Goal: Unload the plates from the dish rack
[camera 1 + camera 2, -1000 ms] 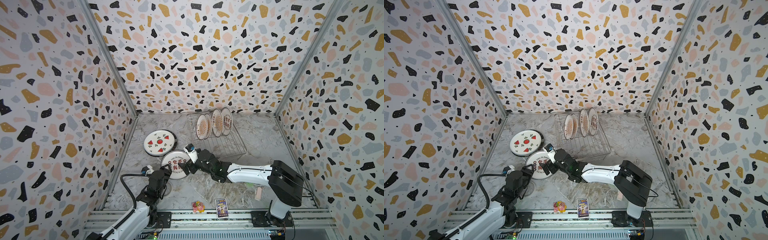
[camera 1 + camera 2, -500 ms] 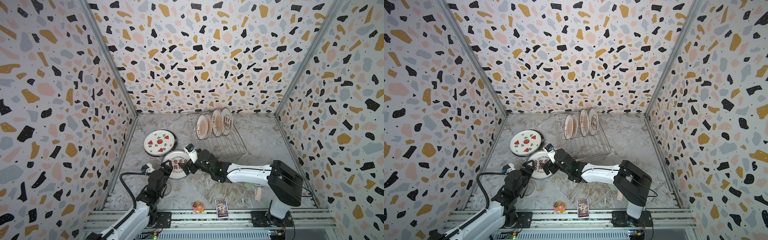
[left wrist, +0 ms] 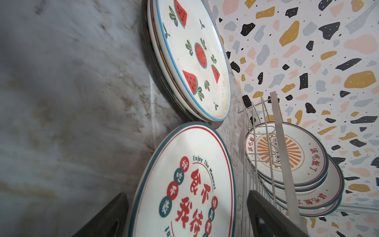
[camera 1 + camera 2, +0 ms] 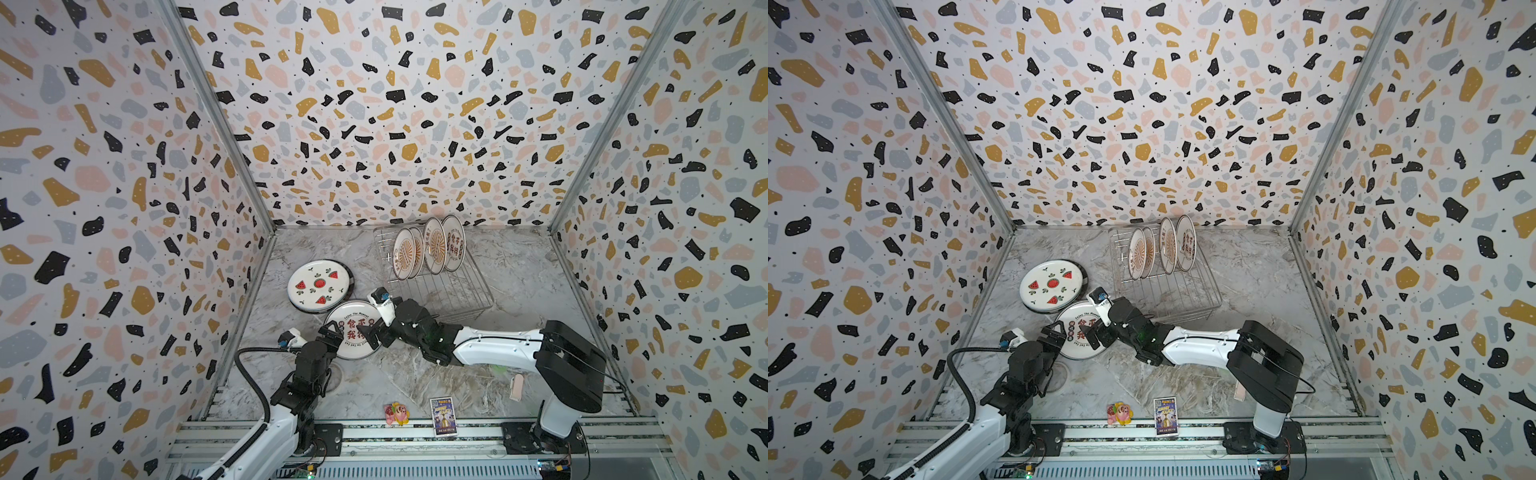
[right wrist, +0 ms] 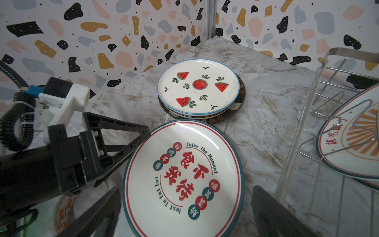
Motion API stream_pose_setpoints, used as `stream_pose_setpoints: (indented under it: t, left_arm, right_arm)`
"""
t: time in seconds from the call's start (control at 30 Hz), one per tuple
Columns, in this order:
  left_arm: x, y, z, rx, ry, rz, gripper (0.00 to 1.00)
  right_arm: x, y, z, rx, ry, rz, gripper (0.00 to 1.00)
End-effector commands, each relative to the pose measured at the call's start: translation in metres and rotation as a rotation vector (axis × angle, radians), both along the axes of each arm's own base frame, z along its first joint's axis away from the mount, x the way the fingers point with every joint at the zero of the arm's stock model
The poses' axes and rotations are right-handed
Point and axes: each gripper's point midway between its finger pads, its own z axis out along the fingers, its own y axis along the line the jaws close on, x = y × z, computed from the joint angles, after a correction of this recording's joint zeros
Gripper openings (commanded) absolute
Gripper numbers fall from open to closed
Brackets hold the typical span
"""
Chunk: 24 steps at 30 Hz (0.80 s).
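A grey marble-patterned table (image 4: 519, 282) is enclosed by 3 terrazzo-print walls (image 4: 374, 104), with an aluminium rail (image 4: 415, 432) along its near edge. By that rail, near the middle, lies a small pink-and-yellow toy (image 4: 397, 414); just to its right a small picture card (image 4: 443, 415) stands. Farther right lies a pale pink strip (image 4: 516, 386). Left of the middle lies a clear tape roll (image 5: 65, 211) with orange print.

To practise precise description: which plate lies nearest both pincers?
The red-character plate, marked Enjoy The Moment: the left pincer and right pincer, both open, flank its rim. The watermelon plate tops a stack farther off; the rest stand in the rack.
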Motion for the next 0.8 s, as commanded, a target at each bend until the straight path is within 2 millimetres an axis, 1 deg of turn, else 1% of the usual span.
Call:
stream_pose_setpoints:
  t: [0.0,0.07,0.13,0.33,0.43,0.5,0.57,0.67,0.77]
  left_arm:
    - [-0.004,0.009,-0.006,0.051,0.036,0.030,0.90]
    - [-0.004,0.009,-0.007,0.053,0.039,0.030,0.87]
    - [-0.004,0.010,-0.007,0.053,0.039,0.030,0.86]
    - [-0.002,0.010,0.000,0.052,0.015,0.035,0.91]
    - [0.000,0.010,0.009,0.054,-0.009,0.035,0.95]
    - [0.001,0.010,0.018,0.055,-0.030,0.032,1.00]
    - [0.002,0.010,0.026,0.055,-0.047,0.035,1.00]
    - [0.004,0.005,0.043,0.034,-0.106,0.011,1.00]
    - [0.007,0.000,0.061,0.025,-0.177,-0.020,1.00]
  right_arm:
    - [0.004,0.006,0.020,0.031,-0.031,-0.010,1.00]
    - [0.004,0.005,0.020,0.031,-0.031,-0.012,1.00]
    - [0.004,0.005,0.020,0.030,-0.032,-0.012,1.00]
    - [0.004,0.004,0.022,0.037,-0.033,-0.017,1.00]
    - [0.006,-0.002,0.028,0.052,-0.048,-0.043,1.00]
    - [0.008,-0.008,0.035,0.070,-0.062,-0.065,1.00]
    - [0.007,-0.014,0.046,0.099,-0.080,-0.077,1.00]
    - [0.005,-0.025,0.061,0.140,-0.106,-0.087,1.00]
    - [0.004,-0.036,0.071,0.160,-0.124,-0.094,0.99]
